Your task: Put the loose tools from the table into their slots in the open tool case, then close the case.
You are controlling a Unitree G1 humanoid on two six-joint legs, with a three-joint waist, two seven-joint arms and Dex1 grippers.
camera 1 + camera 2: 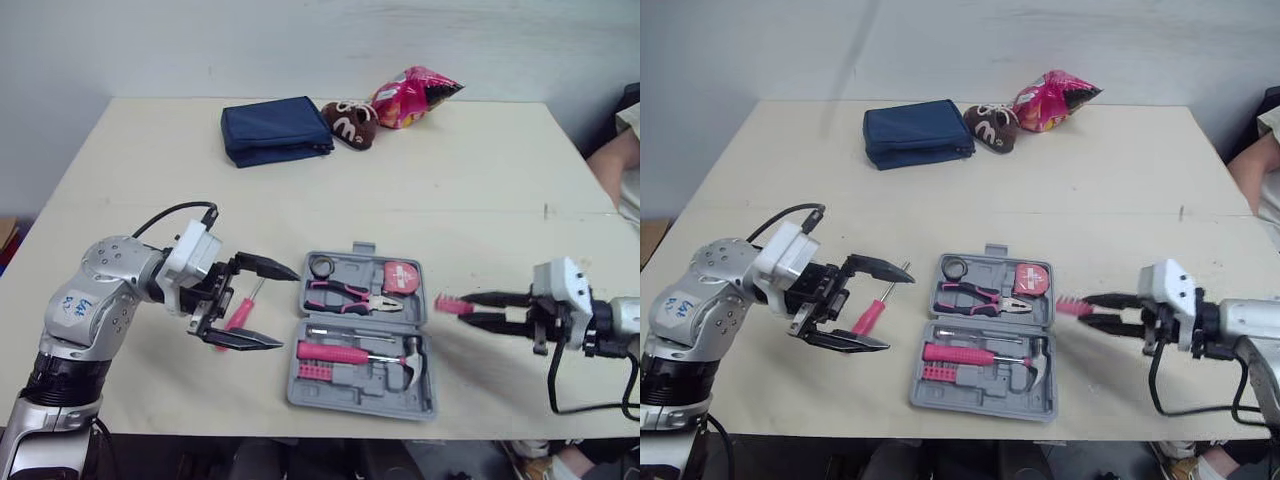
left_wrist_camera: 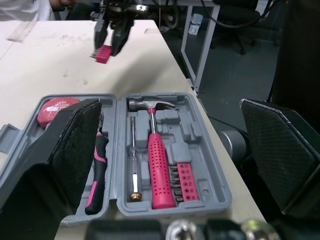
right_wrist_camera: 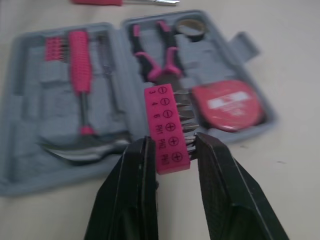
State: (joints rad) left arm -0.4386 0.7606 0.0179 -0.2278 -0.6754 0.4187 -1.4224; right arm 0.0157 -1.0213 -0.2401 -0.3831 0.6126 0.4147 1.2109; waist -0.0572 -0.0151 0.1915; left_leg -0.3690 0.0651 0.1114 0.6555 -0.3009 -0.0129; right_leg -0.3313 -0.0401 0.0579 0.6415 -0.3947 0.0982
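Observation:
The grey tool case (image 1: pixel 350 392) lies open at the table's front centre, holding a pink-handled hammer (image 1: pixel 345 353), pliers (image 1: pixel 345 293), a pink tape measure (image 1: pixel 403 277) and a set of bits. A loose pink-handled screwdriver (image 1: pixel 240 312) lies on the table just left of the case. My left gripper (image 1: pixel 286 306) stands open at the case's left side, fingers spread wide, with the screwdriver seen between them. Right of the case, my right gripper (image 1: pixel 468 308) is shut on a pink bit holder (image 3: pixel 166 125), held above the table and pointing at the case.
At the back of the table lie a navy pouch (image 1: pixel 275 130), a small brown shoe (image 1: pixel 350 123) and a pink snack bag (image 1: pixel 412 97). A person's arm (image 1: pixel 615 160) shows at the right edge. The case sits close to the table's front edge.

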